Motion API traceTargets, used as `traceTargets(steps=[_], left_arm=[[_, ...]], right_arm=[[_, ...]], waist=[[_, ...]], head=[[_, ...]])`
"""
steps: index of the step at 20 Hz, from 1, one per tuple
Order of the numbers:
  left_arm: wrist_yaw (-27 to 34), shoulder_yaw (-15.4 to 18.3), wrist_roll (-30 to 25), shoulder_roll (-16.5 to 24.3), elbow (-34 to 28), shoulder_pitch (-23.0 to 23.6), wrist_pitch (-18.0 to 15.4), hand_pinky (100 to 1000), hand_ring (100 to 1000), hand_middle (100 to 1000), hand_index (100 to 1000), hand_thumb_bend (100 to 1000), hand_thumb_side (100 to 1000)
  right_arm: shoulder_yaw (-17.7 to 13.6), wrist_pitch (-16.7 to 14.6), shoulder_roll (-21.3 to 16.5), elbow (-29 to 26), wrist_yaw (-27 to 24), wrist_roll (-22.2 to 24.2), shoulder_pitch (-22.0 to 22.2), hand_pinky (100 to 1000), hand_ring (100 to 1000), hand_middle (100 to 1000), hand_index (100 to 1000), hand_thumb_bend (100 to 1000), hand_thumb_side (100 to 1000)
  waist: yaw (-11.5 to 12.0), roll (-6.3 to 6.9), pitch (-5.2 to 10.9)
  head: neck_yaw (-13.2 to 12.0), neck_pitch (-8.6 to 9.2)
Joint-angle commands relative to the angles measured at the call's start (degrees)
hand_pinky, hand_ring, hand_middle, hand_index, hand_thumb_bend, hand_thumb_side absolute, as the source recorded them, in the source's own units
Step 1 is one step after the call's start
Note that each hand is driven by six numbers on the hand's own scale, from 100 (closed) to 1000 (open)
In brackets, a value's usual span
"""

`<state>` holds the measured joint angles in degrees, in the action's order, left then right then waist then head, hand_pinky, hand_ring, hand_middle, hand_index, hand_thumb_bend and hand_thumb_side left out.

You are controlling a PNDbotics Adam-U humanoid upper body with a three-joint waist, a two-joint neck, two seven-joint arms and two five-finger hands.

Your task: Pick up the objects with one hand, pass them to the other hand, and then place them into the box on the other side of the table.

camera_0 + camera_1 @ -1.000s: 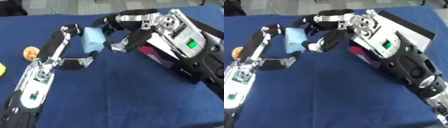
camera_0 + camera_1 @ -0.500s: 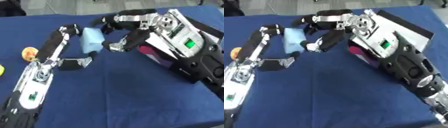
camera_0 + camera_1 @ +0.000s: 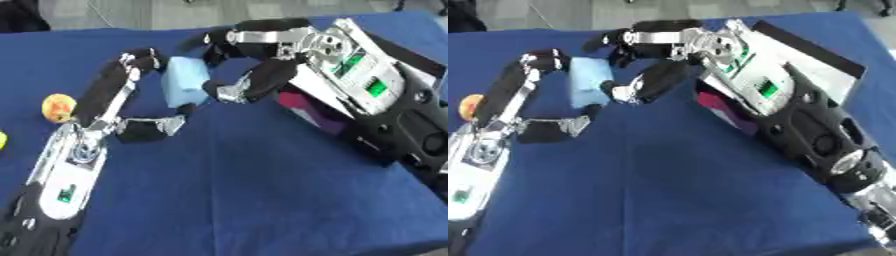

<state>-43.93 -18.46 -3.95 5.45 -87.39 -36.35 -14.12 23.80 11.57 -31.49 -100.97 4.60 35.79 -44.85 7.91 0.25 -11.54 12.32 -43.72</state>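
- The left arm rises from the 7 o'clock corner toward 12 o'clock, its silver-and-black forearm lying over the dark blue cloth-covered tabletop [image 3: 227, 200].
- The left hand [image 3: 131, 107] has its long black fingers stretched up the left side of a pale blue soft rectangular block [image 3: 185, 85], while the thumb juts toward 3 o'clock below it; whether these digits actually clasp the block I cannot tell.
- The pale blue block stands nearly upright between the two hands, a little left of centre, at about 11 o'clock from the middle of the view.
- The right arm comes in from the 4 o'clock side, a bulky black and silver forearm with green lights.
- The right hand [image 3: 254, 82] curls its black fingers against the block's right side and over its top edge, so it grips the block.
- Beneath the right forearm a dark box [image 3: 311, 112] with a magenta interior shows, at 3 o'clock.
- A small round orange-yellow ball [image 3: 58, 107] lies on the cloth at 9 o'clock, well apart from the block.
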Motion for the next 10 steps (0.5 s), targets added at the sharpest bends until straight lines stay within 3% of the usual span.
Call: traceTargets(steps=[1, 10], left_arm=[[-0.1, 0.0, 0.3, 0.0, -1.4, -1.0, 0.1, 782, 633, 592, 497, 100, 243], [-0.9, 0.1, 1.0, -0.2, -1.3, -1.2, 0.9, 781, 631, 590, 496, 100, 230]], right_arm=[[-0.3, -0.2, -0.3, -0.1, 0.7, -0.1, -0.8, 915, 902, 1000, 984, 100, 358], [-0.3, -0.8, -0.1, 0.4, 1.7, 0.9, -0.7, 915, 902, 1000, 984, 100, 342]], waist=[[0.1, -0.67, 0.36], [0.1, -0.71, 0.26]], head=[[0.3, 0.19], [0.3, 0.16]])
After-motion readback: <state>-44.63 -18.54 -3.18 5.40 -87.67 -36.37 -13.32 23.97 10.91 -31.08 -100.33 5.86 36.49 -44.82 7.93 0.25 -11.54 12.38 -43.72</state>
